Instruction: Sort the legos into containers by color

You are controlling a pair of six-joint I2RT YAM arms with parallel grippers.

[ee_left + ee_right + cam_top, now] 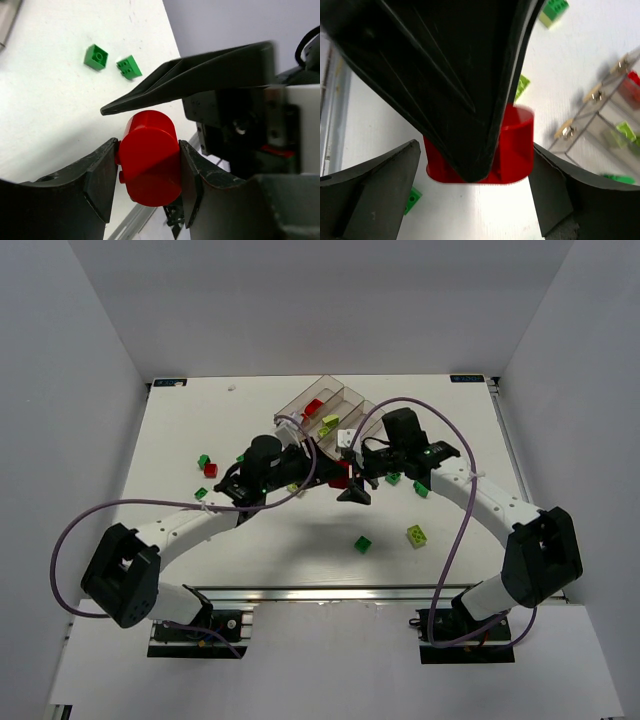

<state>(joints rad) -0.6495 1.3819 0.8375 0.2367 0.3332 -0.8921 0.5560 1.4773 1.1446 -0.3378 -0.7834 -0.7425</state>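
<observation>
Held red brick (150,160): clenched between the fingers of the left claw (147,172) over the middle of the table (250,560), near the trays (325,385), well apart from every table edge. Right claw (477,175): released, its fingers wide either side of that brick, not touching it. Trays: stored red brick (313,407) in the far compartment, yellow-green bricks (328,423) in the next.

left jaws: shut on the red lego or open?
Shut on it. In the left wrist view both fingers of the left gripper press against the sides of the red lego.
</observation>
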